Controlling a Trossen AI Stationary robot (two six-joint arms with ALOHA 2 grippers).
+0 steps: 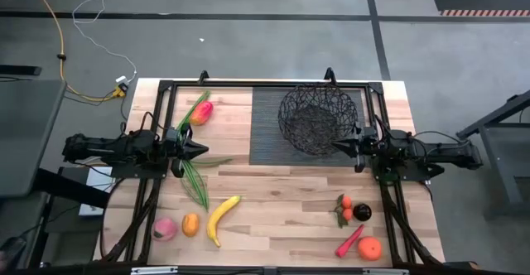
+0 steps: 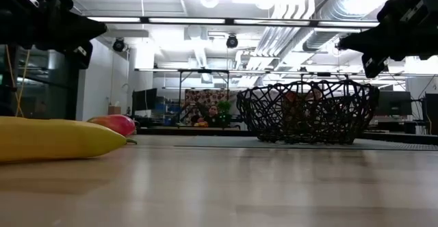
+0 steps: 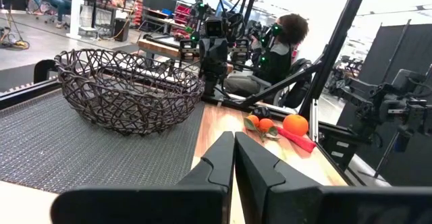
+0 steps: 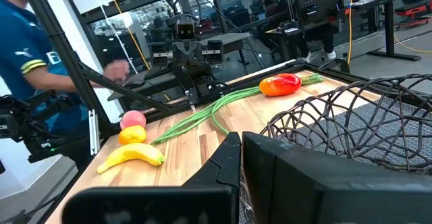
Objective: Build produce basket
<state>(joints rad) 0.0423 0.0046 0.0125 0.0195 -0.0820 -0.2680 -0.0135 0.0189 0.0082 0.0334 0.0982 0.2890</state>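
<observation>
Both grippers are clenched on nothing — the right gripper [image 1: 337, 146] just beside the basket [image 1: 318, 118], the left gripper [image 1: 204, 149] well apart from it, over the green stalks [image 1: 192, 176]. Banana [image 1: 221, 219], peach [image 1: 164, 229] and oranges [image 1: 369, 248] lie outside the basket on the table [image 1: 281, 217].

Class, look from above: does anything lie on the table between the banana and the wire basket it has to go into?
Nothing visible does. The banana lies on bare wood; between it and the basket are only tabletop and the ribbed mat beneath the basket.

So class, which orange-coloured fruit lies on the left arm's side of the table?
The small orange between the pink peach and the banana; the other oranges lie near the chili.
</observation>
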